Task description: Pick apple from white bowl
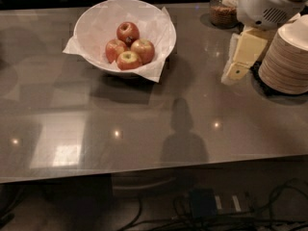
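The white bowl (91, 28), lined with crinkled white paper, stands at the back of the grey table (144, 129), left of the middle. It holds several apples. The red-orange apple (143, 50) with pale streaks lies at the right of the pile. A darker red apple (127, 32) lies behind it, an apple with a yellow-green top (128, 60) in front, and another reddish apple (114, 49) at the left. My gripper (234, 72) hangs from the white arm at the right, above the table, well to the right of the bowl and apart from it.
A stack of pale disposable plates (288, 61) stands at the right edge, just beside the gripper. A glass jar with brown contents (222, 8) stands at the far right behind the arm. Cables lie on the floor below the table's front edge.
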You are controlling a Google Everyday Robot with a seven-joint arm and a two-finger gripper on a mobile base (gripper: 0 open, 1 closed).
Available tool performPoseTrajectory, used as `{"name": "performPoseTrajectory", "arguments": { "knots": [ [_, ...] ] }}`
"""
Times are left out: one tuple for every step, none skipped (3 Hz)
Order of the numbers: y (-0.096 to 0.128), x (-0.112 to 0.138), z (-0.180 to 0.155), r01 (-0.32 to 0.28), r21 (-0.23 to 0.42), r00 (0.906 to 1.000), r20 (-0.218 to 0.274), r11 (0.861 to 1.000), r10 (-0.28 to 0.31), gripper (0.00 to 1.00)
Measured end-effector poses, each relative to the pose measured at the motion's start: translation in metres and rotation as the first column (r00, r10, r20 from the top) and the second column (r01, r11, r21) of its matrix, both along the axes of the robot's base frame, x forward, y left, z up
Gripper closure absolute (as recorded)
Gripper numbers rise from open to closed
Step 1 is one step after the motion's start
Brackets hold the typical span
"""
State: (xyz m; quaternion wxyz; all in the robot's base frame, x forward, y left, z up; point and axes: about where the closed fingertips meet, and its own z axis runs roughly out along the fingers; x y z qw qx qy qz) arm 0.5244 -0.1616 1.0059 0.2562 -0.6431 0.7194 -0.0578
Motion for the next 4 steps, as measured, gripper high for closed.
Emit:
{"name": "performPoseTrajectory", "arguments": {
  "knots": [
    [0.026,0.039,0.007,-0.059,0.060,0.9977,0.036,0.996,0.057,0.00],
    [0.053,0.075,0.004,-0.117,0.109,0.9930,0.032,0.987,0.114,0.00],
    [0.077,0.107,-0.002,-0.160,0.141,0.9871,0.021,0.977,0.159,0.00],
    [0.104,0.141,-0.004,-0.198,0.188,0.9801,0.041,0.962,0.194,0.00]
  ]
}}
